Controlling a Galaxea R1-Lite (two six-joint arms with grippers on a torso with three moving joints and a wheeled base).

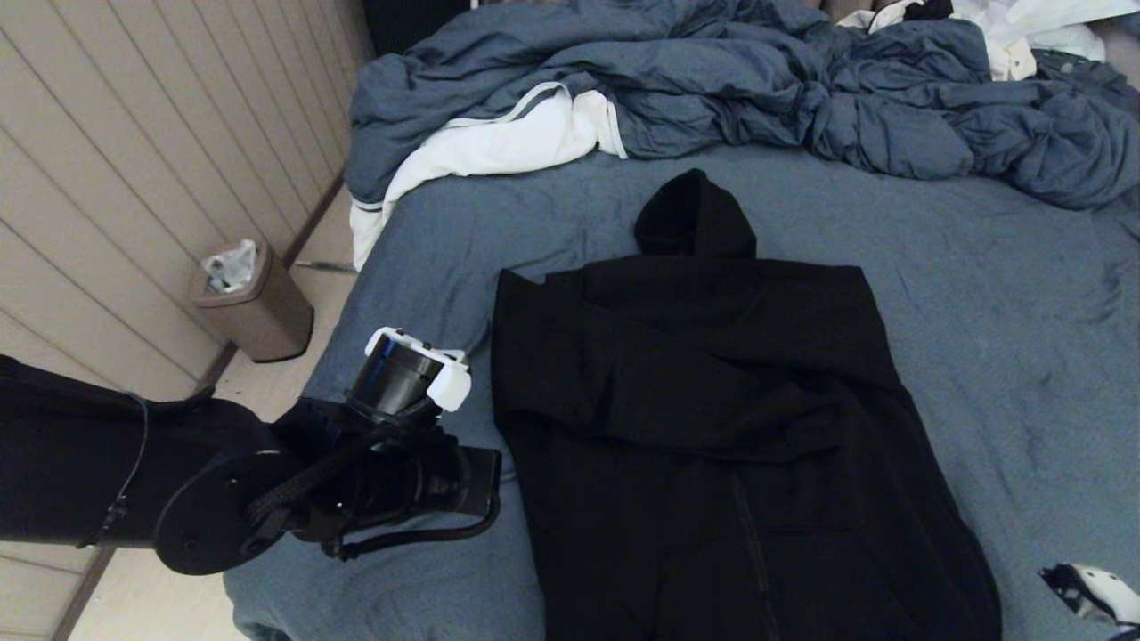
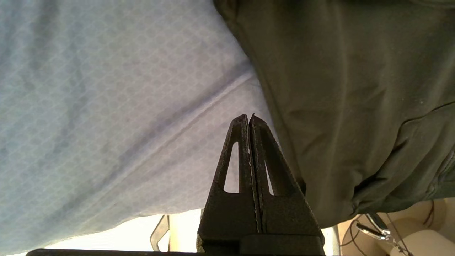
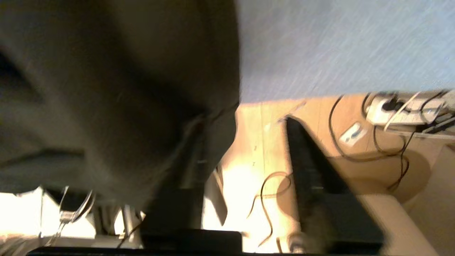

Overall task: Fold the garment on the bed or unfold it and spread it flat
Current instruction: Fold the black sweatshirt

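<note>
The large black zip-front hoodie (image 1: 712, 427) is lying on the wide bed's blue-grey sheet (image 1: 980, 294), hood pointing toward the rumpled blue-grey duvet (image 1: 712, 80). The left gripper (image 2: 249, 119) is hovering clenched and empty beside the hoodie's edge. The right gripper (image 3: 249, 142) is spreading its fingers released.

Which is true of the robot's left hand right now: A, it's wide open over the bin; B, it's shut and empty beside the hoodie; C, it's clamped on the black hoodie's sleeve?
B: the left hand is pressed shut, empty, over the blue-grey sheet beside the black zip-front hoodie.
</note>
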